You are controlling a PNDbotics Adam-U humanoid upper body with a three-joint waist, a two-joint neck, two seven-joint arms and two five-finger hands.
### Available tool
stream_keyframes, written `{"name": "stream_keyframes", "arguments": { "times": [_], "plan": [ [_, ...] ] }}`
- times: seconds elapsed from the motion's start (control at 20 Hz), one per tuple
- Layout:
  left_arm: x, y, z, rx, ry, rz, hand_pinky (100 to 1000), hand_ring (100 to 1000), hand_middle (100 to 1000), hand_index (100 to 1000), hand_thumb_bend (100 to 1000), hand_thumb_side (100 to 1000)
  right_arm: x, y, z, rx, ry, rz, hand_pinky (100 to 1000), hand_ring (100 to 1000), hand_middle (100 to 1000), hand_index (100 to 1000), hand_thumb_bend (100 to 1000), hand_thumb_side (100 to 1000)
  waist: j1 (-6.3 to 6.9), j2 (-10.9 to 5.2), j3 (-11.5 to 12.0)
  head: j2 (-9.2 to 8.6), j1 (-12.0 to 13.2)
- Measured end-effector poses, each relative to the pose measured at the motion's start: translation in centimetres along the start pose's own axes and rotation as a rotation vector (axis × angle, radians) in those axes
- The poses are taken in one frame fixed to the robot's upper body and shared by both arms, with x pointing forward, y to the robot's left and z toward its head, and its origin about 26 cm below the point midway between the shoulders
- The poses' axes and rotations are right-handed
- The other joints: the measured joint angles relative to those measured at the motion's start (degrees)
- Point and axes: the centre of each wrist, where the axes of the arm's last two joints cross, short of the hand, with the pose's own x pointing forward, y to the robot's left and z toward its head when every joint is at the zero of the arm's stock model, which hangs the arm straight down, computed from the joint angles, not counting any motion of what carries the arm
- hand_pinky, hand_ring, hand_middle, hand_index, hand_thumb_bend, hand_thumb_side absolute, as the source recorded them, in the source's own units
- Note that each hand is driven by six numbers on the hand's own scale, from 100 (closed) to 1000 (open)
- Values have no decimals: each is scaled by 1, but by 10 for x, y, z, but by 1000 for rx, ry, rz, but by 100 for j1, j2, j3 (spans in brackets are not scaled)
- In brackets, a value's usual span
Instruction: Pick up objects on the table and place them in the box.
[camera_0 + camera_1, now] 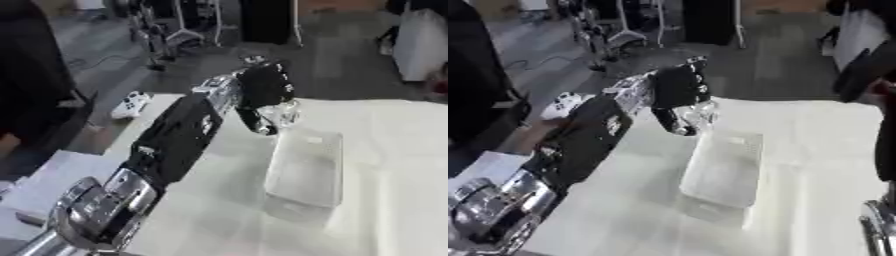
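Observation:
My left arm reaches from the lower left up across the white table (394,150). My left hand (262,87) hangs over the far end of a clear plastic box (306,170), fingers curled down. A small clear, shiny object (287,113) is pinched between thumb and fingers, just above the box's far rim. I cannot make out what the object is. The box looks empty from here. A dark shape (861,70) at the upper right edge looks like my right hand, with its forearm (885,145) below; its shape is unclear.
A white controller-like thing (131,105) lies off the table's left edge. A black office chair stands at the left. Stands and cables fill the floor at the back. A white cabinet (420,45) is at the far right.

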Motion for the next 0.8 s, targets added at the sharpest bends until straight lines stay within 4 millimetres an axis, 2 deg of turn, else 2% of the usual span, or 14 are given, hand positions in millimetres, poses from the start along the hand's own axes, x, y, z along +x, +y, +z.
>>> {"name": "stream_keyframes", "arguments": {
  "times": [0.35,0.8],
  "plan": [
    [3,22,-30,70,-70,-25,656,330,206,439,174,1000,1,3,-1,1,-10,-11,322,298,359,496,422,1000,36,0,-35,-22,13],
    [13,25,-36,-75,-257,0,633,305,189,433,178,1000,1,3,-1,3,-12,-13,322,298,359,496,423,1000,71,-4,-17,-15,16]
  ]
}}
